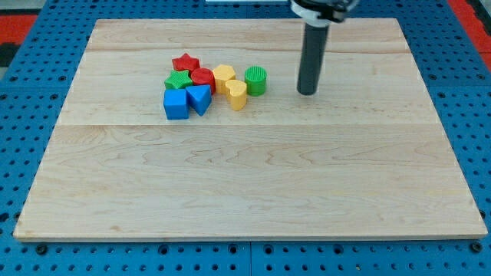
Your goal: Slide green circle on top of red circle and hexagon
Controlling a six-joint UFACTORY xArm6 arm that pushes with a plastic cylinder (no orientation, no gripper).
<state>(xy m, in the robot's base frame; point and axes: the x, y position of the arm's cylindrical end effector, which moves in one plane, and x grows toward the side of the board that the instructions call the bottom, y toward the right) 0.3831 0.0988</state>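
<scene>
- Table (253, 192): pale wooden board, its near edge lying closest to the camera along the view's bottom; the near half is carrying nothing, and all blocks are sitting in the upper-left part.
- Blue cube (175, 104) and blue triangle (199, 99): forming the near row of the cluster, touching or nearly so.
- Yellow heart-like block (238, 94): sitting just to the view's right of the blue triangle.
- Yellow hexagon (223, 77): lying just above it, beside the red circle (202, 77).
- Green block with ridged top (179, 80) and red star (185, 62): occupying the cluster's far left.
- Green circle (256, 80): standing at the cluster's right end, just beside the yellow blocks.
- Tool: a plain dark rod with no jaws, so it is neither opening nor closing and is gripping nothing; my tip (307, 93) is resting to the view's right of the green circle, near but apart.
- Step in hand (judged): lining up for the push; the slide is not yet begun.
- Next move (judged): calling for getting below the green circle, then pushing up and left to a spot above the red circle and hexagon, without scattering the yellow blocks.
- Room: blue perforated base (31, 153) is surrounding the table; red patches are showing at the top corners.
</scene>
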